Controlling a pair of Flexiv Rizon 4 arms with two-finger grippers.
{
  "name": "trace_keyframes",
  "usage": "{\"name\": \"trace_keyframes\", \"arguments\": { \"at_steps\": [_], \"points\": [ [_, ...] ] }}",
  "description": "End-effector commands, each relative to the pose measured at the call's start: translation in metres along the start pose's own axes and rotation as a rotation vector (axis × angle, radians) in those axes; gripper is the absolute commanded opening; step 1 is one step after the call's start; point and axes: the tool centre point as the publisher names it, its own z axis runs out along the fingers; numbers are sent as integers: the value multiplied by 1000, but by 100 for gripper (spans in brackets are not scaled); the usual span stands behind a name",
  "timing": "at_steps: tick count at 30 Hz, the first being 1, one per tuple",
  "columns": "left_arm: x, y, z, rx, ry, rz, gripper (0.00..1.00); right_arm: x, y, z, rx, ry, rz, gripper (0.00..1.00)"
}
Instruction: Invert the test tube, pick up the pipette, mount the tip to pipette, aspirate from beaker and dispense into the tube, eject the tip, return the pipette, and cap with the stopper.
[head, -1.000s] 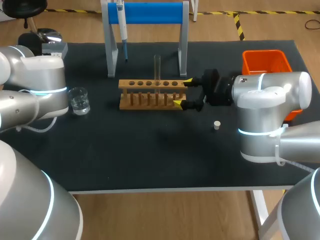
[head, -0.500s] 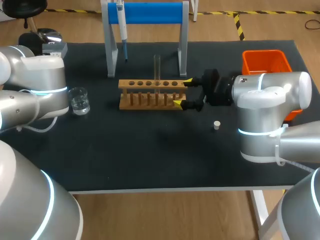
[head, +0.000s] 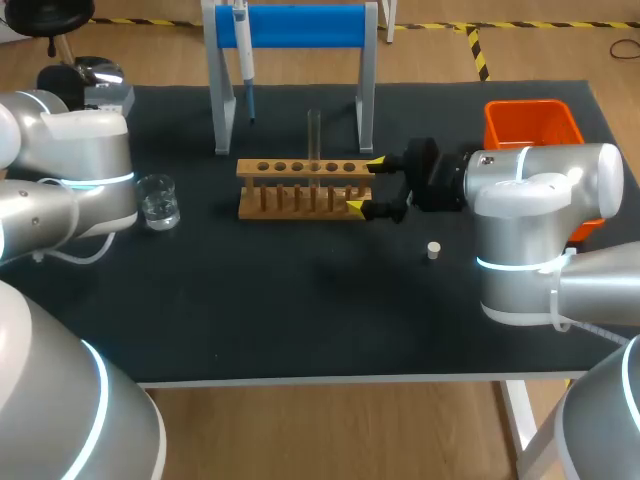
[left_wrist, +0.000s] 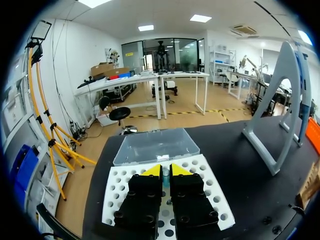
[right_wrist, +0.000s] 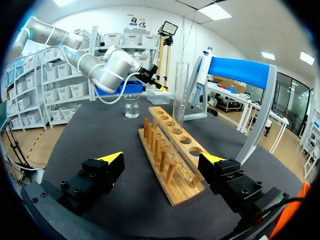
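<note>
Bench set-up at the hand-over between tube inversion and pipette pick-up. The test tube (head: 314, 135) stands upright in a hole of the wooden rack (head: 300, 200) at mid-counter (head: 330, 310), apparently mouth up, so inversion is judged complete. The right gripper (head: 365, 183) has its jaws wide at the rack's right end, apart from the tube and holding nothing. The left gripper (left_wrist: 163, 171) hangs over the tip box (left_wrist: 210, 185) at far left, jaws drawn close with a tip between. The pipette (head: 244, 55) hangs untouched on the far blue stand (head: 300, 25). The next move calls for lifting the gripped tip out of the tip box with the left gripper. The beaker (head: 158, 200) and stopper (head: 433, 250) wait.
</note>
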Motion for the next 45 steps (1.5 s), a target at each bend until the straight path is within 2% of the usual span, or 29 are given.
{"name": "trace_keyframes", "arguments": {
  "at_steps": [1, 20, 26, 42, 45],
  "points": [
    [-2, 3, 3, 5, 1, -1, 0, 0, 0, -1, 2, 2, 0, 100],
    [-2, -12, -11, 28, -12, 9, 0, 0, 0, -1, 2, 2, 0, 100],
    [-3, -25, -21, 40, -24, 14, 0, 0, 0, -1, 2, 2, 0, 100],
    [-5, -42, -39, 105, -82, 6, 0, 0, 0, -1, 2, 2, 0, 100],
    [-5, -47, -45, 139, -89, 2, 0, 0, 0, -1, 2, 2, 0, 100]
  ]
}}
